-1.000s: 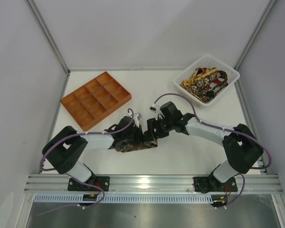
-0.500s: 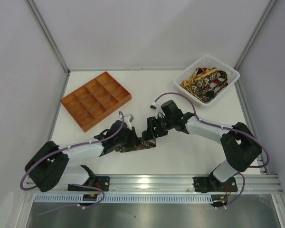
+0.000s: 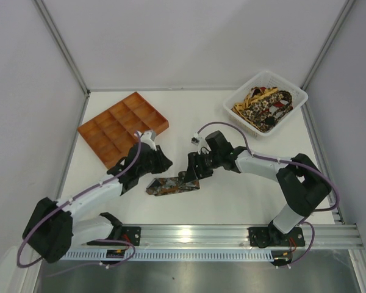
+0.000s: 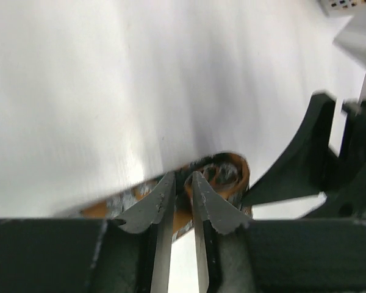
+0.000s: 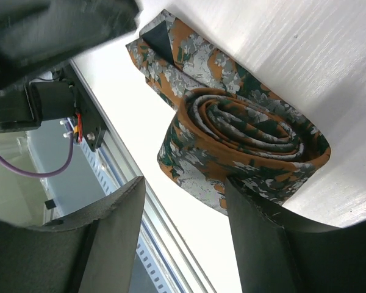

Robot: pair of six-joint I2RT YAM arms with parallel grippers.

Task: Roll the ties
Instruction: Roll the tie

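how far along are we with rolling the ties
One tie lies coiled on the table with its pointed tail loose, so that roll looks nearly done. The right gripper is open at the coil; the left gripper is slightly open beside it, holding nothing. More ties wait in the white basket, and the orange tray holds none.

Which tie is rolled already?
The orange-and-green floral tie on the table beside the right gripper; the other ties lie loose in the white basket.

Left arm (image 3: pixel 97 192), right arm (image 3: pixel 265 166): white link shells, black joints and wrists. Thin purple cables (image 3: pixel 222 122) loop along both. Left gripper (image 4: pixel 182 178): dark tapered jaws, tips scuffed pale. Black bases (image 3: pixel 271 235) at bench (image 3: pixel 232 204) near edge.
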